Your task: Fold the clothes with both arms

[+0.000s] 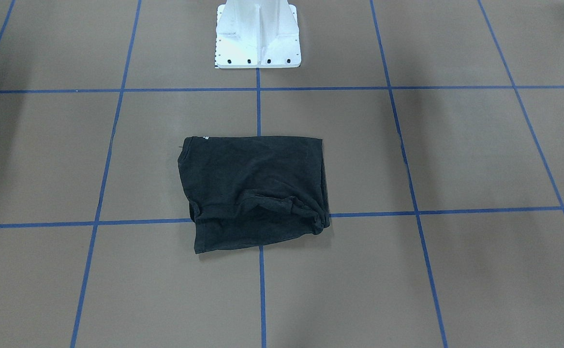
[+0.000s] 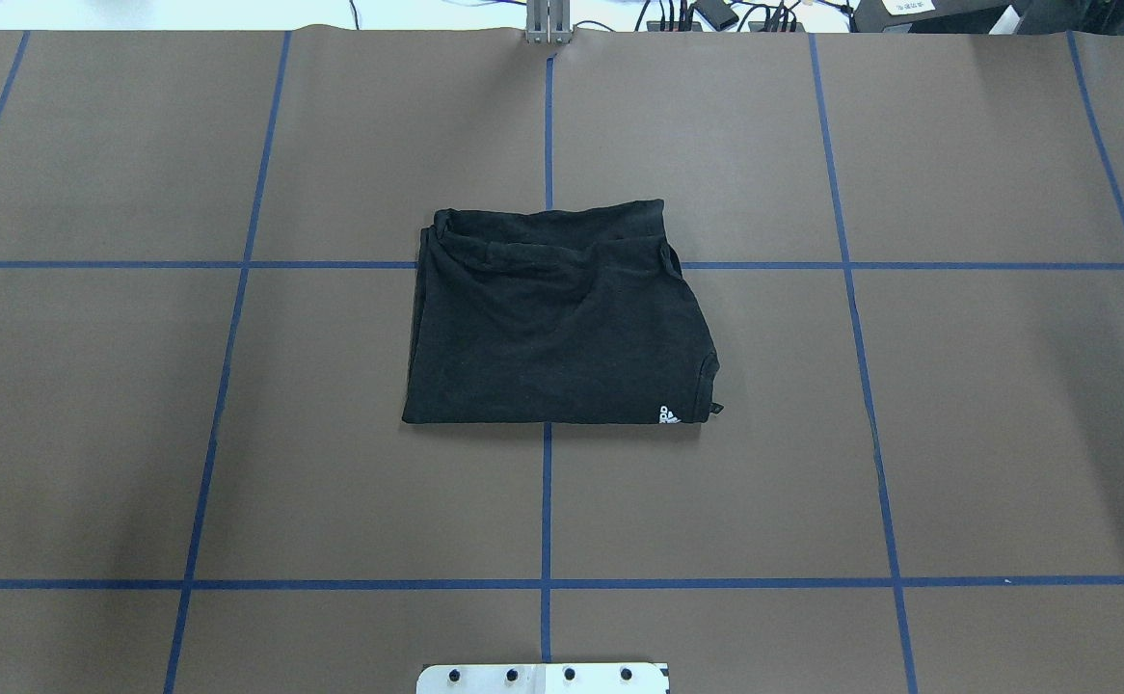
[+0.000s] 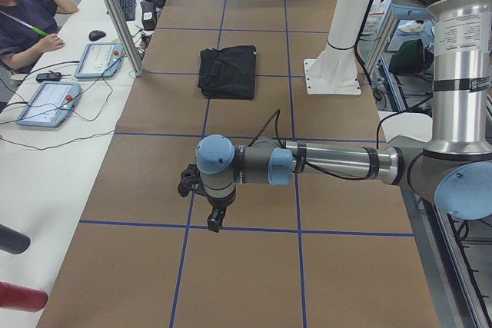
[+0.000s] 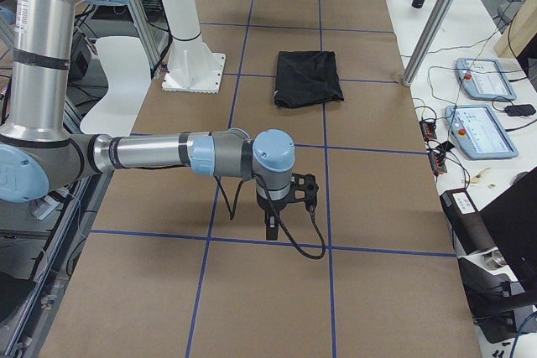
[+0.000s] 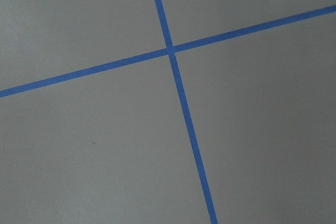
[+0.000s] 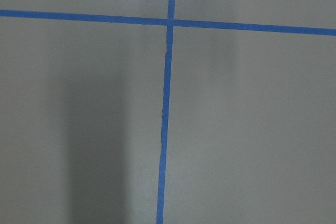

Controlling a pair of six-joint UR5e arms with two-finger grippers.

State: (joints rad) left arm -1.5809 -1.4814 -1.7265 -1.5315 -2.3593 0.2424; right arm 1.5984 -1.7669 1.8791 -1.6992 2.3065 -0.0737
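1. The shirt [image 2: 552, 328] lies folded into a rough rectangle in the middle of the counter [image 2: 909, 434], straight out from the pedestal [image 2: 543, 678].
2. It sits across a crossing of the blue tape [image 2: 234, 264] lines. Its far edge is bunched and wrinkled, and its near edge is straight.
3. A small white bit of print [image 2: 668, 415] peeks out at the shirt's near corner on my right side. The rest shows plain black.
4. My left arm [image 3: 330, 163] reaches out high over the counter's left end, well apart from the shirt. The left fingers [image 3: 211, 224] point down near a tape line. I only see them from the side, so I cannot tell if they are spread or pressed together.
5. My right arm [image 4: 151, 153] does the same over the right end. The right fingers [image 4: 271, 230] point down just short of a tape line, and I cannot tell their state either.
6. Both wrist cameras show only bare counter and a tape crossing.
7. A person [image 3: 23, 21] sits at the white side table [image 3: 31, 182] beside two pendants [image 3: 48, 103].
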